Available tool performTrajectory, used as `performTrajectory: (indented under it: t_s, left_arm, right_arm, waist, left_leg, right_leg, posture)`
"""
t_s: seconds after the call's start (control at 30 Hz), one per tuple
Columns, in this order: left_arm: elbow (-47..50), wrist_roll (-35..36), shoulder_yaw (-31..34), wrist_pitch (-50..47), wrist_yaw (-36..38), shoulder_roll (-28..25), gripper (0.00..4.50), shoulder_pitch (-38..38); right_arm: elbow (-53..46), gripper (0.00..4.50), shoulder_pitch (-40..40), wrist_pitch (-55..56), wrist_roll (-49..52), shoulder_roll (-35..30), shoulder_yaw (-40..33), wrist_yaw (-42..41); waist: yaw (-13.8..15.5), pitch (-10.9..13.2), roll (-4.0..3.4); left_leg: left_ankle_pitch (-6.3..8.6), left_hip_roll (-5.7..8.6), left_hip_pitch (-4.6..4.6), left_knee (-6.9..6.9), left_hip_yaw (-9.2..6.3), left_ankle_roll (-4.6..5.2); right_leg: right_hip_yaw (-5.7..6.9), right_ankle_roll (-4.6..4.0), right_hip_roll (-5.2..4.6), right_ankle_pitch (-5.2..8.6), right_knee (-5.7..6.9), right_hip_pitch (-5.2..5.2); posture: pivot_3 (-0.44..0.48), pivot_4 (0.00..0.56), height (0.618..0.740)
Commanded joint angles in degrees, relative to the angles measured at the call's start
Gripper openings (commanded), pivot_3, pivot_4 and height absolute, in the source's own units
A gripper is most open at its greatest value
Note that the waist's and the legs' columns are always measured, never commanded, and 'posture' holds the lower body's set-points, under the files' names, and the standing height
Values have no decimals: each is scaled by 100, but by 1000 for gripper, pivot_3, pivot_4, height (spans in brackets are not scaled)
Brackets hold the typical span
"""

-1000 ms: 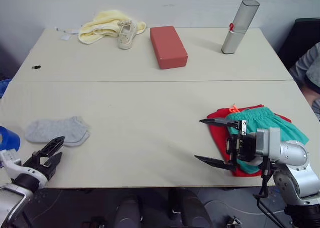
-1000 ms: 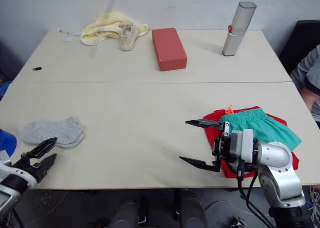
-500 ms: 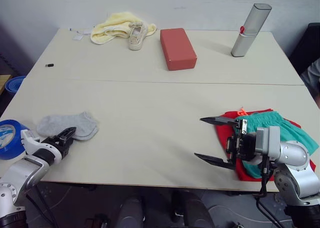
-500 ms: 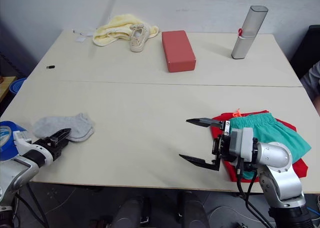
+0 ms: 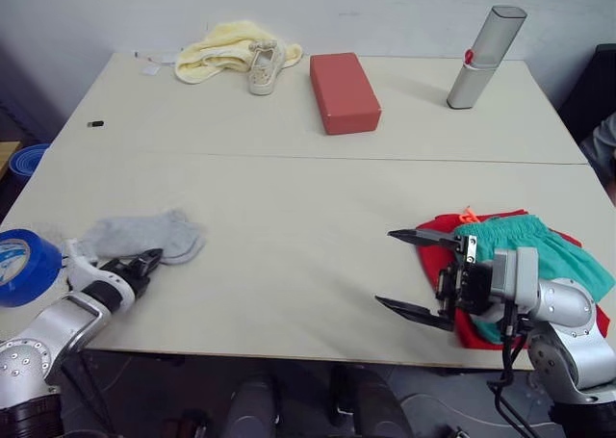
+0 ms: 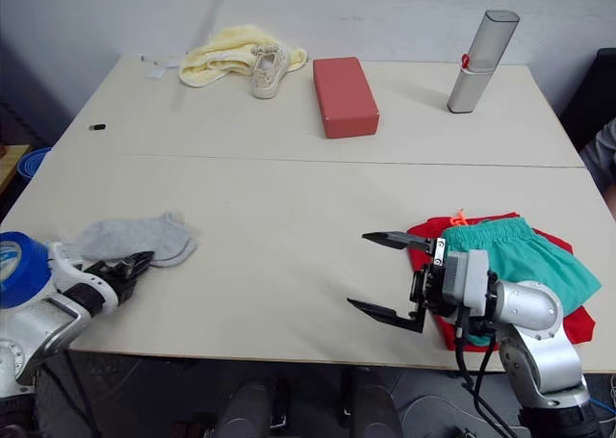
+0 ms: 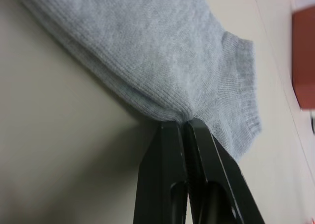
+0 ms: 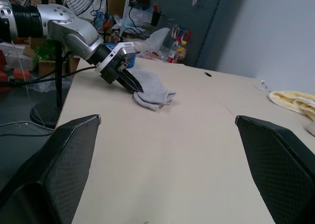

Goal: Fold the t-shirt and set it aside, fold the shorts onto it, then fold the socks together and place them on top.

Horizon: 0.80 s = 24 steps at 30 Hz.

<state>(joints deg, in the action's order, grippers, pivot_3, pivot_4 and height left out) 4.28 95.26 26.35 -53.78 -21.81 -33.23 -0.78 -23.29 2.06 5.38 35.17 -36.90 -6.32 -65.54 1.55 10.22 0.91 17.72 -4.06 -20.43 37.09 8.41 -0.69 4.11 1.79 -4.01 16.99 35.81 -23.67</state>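
Head view: the socks (image 5: 142, 236) lie near the worktop's (image 5: 289, 217) left front edge; the shorts (image 5: 539, 255) rest on the t-shirt (image 5: 438, 260).
Left wrist: left claw (image 7: 184, 128) clamped on the sock edge.
Right wrist: right claw (image 6: 385, 274) spread apart, empty.
Risk: thin pinch may slip or lift one sock.

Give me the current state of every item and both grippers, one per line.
socks: stacked flat, edge pinched by left gripper
left gripper: shut on the socks
right gripper: open, empty, beside the clothes pile
shorts: folded, lying on the t-shirt
t-shirt: folded, under the shorts
yellow cloth: crumpled at the far edge
shoe: resting against the yellow cloth
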Motion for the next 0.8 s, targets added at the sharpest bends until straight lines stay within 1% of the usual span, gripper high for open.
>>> performTrajectory:
  t_s: [0.03, 0.07, 0.1, 0.17, 0.3, 0.33, 0.37, 0.4, 0.43, 0.47, 0.53, 0.63, 0.7, 0.8]
  left_arm:
    - [712, 168, -624, -251, -90, 167, 24, -108]
    - [828, 184, -725, -251, -118, 201, 24, -109]
    - [990, 155, -926, -207, -224, 334, 24, -186]
    - [1236, 39, -1396, -109, -448, 683, 24, -410]
    - [1473, -267, -1891, -7, -611, 1050, 24, -549]
    - [1477, -539, -2200, 79, -563, 1351, 24, -623]
    - [1412, -1085, -2576, 254, -460, 1649, 24, -707]
    - [1362, -1499, -2831, 379, -377, 1862, 24, -763]
    - [1309, -1753, -2958, 480, -336, 2065, 24, -796]
    - [1309, -1850, -2966, 508, -318, 2168, 24, -788]
    - [1344, -1777, -2926, 369, -175, 2253, 24, -731]
    - [1407, -1660, -2858, 137, -32, 2175, 684, -657]
    - [1593, -1784, -2795, 21, 316, 1897, 1337, -593]
    - [1895, -2115, -2489, 168, 1025, 1369, 2188, -450]
  right_arm:
    - [-258, 4500, 122, 130, 75, -127, -293, -81]
    - [-269, 4500, 162, 140, 78, -146, -319, -105]
    - [-271, 4500, 217, 141, 96, -187, -381, -133]
    - [-296, 4500, 341, 135, 125, -255, -495, -173]
    - [-399, 4500, 507, 108, 168, -295, -590, -192]
    - [-449, 4500, 585, 86, 181, -318, -624, -197]
    - [-516, 4500, 682, 50, 195, -354, -670, -200]
    - [-564, 4500, 751, 24, 206, -380, -703, -200]
    - [-618, 4500, 798, -6, 226, -409, -743, -191]
    - [-653, 4500, 822, -41, 249, -434, -776, -168]
    - [-692, 4500, 872, -96, 285, -477, -851, -155]
    - [-706, 4500, 922, -153, 295, -502, -894, -144]
    - [-729, 4500, 955, -230, 301, -488, -886, -114]
    - [-805, 4500, 952, -498, 406, -419, -831, 105]
  waist:
    - [-18, 0, 4]
    - [-24, 2, 10]
    - [-33, 4, 14]
    - [-33, 5, 13]
    - [-33, 14, 28]
    - [-41, 14, 28]
    - [-31, 14, 27]
    - [-17, 17, 23]
    - [-1, 17, 24]
    - [16, 17, 24]
    - [7, 17, 24]
    - [-7, 20, 30]
    - [-12, 25, 39]
    - [-45, 26, 40]
  left_leg:
    - [6, 7, -2, 0, 1, 7]
    - [9, 9, -5, -1, 2, 9]
    - [16, 9, -5, 0, 2, 10]
    - [14, 8, -8, -2, 3, 22]
    - [4, 10, -13, 0, 1, 23]
    - [3, 9, -13, 0, 2, 20]
    - [3, 9, -12, -1, 2, 20]
    - [3, 10, -12, 0, 1, 21]
    - [1, 17, -13, 4, 1, 24]
    - [1, 22, -14, 7, -1, 30]
    - [6, 26, -18, 12, -7, 39]
    - [10, 32, -21, 14, -6, 39]
    - [8, 34, -23, 15, -6, 44]
    - [5, 30, -23, 9, -5, 49]
  right_leg:
    - [2, 8, -9, -4, 0, 0]
    - [2, 17, -11, -9, -1, -1]
    - [4, 31, -12, -17, -2, -1]
    - [7, 32, -11, -15, -8, -3]
    - [13, 34, -7, -14, -16, -2]
    - [14, 35, -5, -14, -17, -2]
    - [13, 35, -4, -14, -17, -3]
    - [14, 35, -2, -13, -17, -1]
    - [14, 38, 0, -15, -18, -1]
    - [13, 45, -1, -18, -23, 2]
    - [12, 59, -2, -27, -35, 8]
    - [11, 59, -13, -27, -39, 9]
    - [12, 59, -16, -27, -39, 9]
    - [13, 59, -15, -27, -38, 5]
  posture:
    - [0, 150, 740]
    - [0, 150, 740]
    - [0, 150, 740]
    - [0, 150, 740]
    - [0, 150, 740]
    - [0, 150, 740]
    - [0, 150, 740]
    - [0, 150, 740]
    - [0, 150, 740]
    - [0, 150, 740]
    - [0, 150, 740]
    - [0, 150, 740]
    - [0, 150, 740]
    - [0, 150, 740]
